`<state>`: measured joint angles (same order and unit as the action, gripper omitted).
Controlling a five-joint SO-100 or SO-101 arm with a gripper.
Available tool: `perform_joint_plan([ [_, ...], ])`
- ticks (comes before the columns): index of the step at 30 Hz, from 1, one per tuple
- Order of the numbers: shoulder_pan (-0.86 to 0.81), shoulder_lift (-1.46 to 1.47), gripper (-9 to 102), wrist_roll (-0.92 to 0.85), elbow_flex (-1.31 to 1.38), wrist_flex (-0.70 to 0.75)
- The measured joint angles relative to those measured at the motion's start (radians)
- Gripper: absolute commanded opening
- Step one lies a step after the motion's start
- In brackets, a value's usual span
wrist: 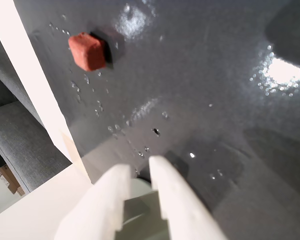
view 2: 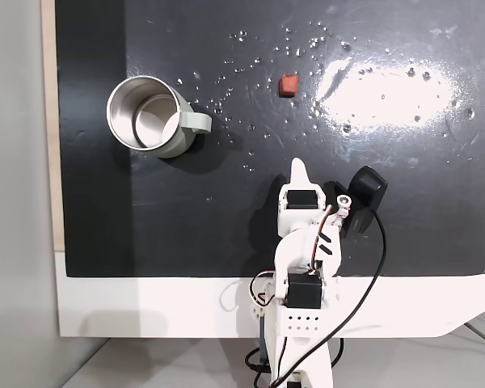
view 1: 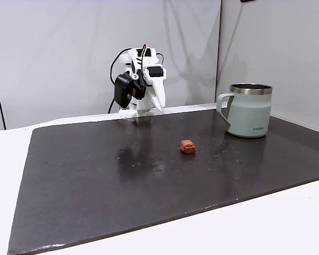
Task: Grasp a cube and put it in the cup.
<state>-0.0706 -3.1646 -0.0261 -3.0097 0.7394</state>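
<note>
A: In the wrist view, where is the cube (wrist: pixel 87 50)?
B: Upper left, on the dark mat (wrist: pixel 200 100). The gripper (wrist: pixel 140 172), at the bottom, has its jaws nearly together and holds nothing.
A: And in the fixed views?
B: Cube (view 1: pixel 187 146) at centre, cup (view 1: pixel 249 110) at right; from above, cube (view 2: pixel 288 84) upper middle, cup (view 2: pixel 149 117) upper left.

Pale grey wall panels (view 1: pixel 69 53), white table (view 1: pixel 287 223), glossy dark mat (view 1: pixel 122 186)

Cup (view 1: pixel 249 110) lettering — too small, unreadable
</note>
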Motion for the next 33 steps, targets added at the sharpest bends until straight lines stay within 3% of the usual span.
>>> perform_joint_plan([
  [27, -0.018, 0.000, 0, 0.028, 0.000, 0.014],
  [33, -0.018, 0.089, 0, 0.023, 0.135, 0.052],
])
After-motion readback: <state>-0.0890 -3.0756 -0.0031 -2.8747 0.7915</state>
